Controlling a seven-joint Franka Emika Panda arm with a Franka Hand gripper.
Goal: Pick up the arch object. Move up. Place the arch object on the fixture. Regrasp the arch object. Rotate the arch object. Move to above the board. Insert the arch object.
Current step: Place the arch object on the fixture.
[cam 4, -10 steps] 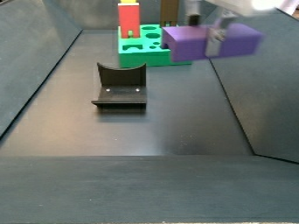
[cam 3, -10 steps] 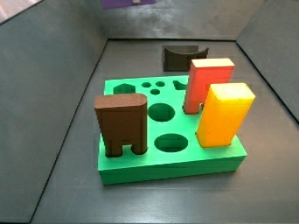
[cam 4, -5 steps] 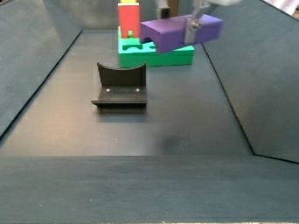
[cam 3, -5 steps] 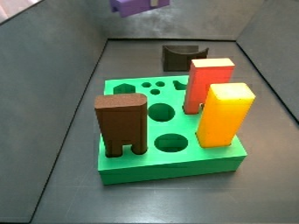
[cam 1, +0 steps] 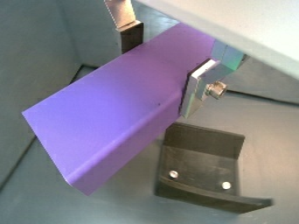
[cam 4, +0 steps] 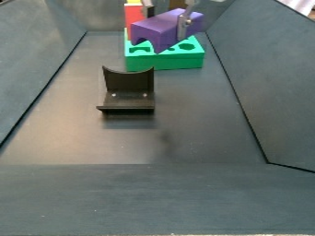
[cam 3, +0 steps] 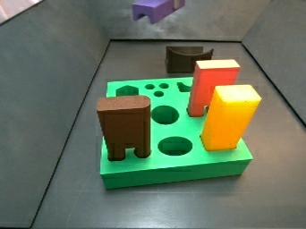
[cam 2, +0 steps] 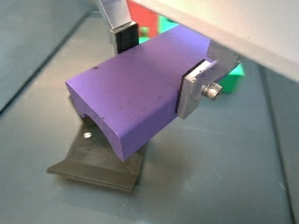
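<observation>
Hanging off to one side of the gripper (cam 2: 158, 63) fingers clamped across it, the purple block (cam 2: 135, 92) could probably twist or slip before reaching the fixture (cam 2: 100, 159) below.

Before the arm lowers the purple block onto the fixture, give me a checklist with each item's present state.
1. Gripper shut on the arch object, a silver finger on each side: ok.
2. Arch object clear of the floor, held aloft in both side views: ok.
3. Fixture scoop bare: ok.
4. Arch object over the fixture: not yet; exact alignment: cannot tell.
5. Board and its red, yellow and brown blocks apart from the fixture: ok.
</observation>
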